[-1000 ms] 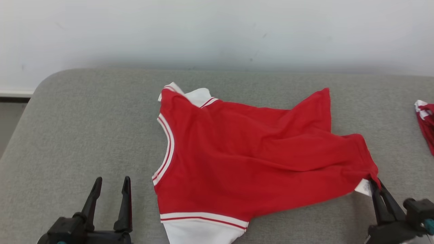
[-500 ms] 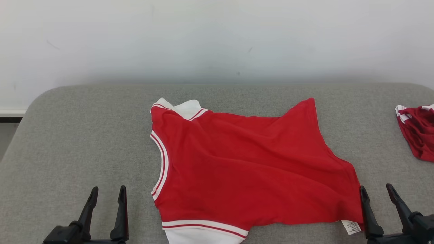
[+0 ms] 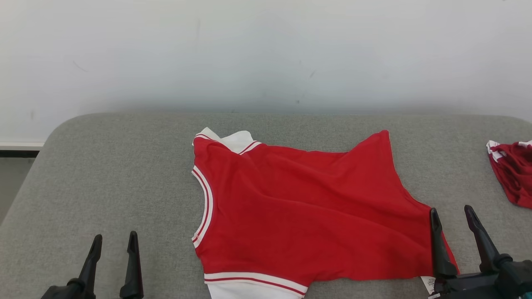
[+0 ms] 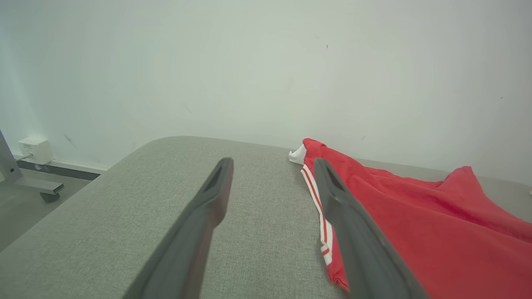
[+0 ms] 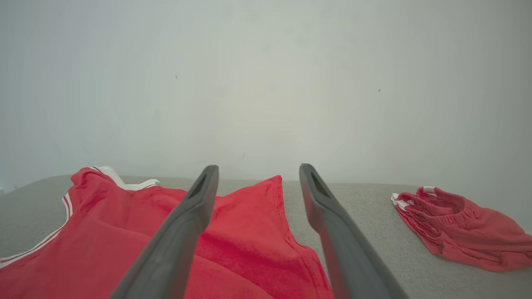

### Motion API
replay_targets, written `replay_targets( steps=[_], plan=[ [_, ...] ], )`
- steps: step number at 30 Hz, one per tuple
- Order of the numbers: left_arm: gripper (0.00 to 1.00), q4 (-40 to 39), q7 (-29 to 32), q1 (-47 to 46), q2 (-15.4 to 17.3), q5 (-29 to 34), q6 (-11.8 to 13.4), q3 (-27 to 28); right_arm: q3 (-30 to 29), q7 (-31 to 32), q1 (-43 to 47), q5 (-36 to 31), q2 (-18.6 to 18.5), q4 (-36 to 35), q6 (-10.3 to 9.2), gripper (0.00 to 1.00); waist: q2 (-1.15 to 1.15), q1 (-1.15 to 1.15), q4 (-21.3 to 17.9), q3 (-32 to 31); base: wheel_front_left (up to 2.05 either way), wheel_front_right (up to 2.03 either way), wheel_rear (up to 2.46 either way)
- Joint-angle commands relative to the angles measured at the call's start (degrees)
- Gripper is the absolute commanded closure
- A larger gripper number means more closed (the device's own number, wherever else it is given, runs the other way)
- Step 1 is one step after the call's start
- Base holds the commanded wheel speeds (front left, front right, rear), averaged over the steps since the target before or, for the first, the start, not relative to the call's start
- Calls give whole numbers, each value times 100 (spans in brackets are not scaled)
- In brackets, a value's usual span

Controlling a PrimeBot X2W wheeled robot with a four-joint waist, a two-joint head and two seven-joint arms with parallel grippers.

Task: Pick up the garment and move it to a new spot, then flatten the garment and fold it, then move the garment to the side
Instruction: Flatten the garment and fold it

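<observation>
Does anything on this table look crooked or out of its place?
The red top lies askew on the grey table: one hem corner juts toward the wall and the cloth is creased, so it is not flat yet. A second red garment sits crumpled near the table's right edge.

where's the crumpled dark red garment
In the head view, the crumpled dark red garment lies far right on the grey cushion, apart from the red jersey.
</observation>
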Motion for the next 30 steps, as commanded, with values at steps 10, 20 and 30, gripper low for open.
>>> replay_targets(
  steps=[10,20,30],
  plan=[
    [0,-163,-10,166,22,63,71,186,-1,-111,62,-165,169,-134,-16,0,0,1,41,-33,0,0,0],
    [0,57,80,213,-71,0,-148,-151,-17,-111,131,-79,115,163,-16,0,0,1,27,-18,0,0,0],
    [0,1039,404,439,-157,-189,-447,-1396,-228,-102,231,-11,-144,1084,-16,0,0,1,-76,115,0,0,0]
  ],
)
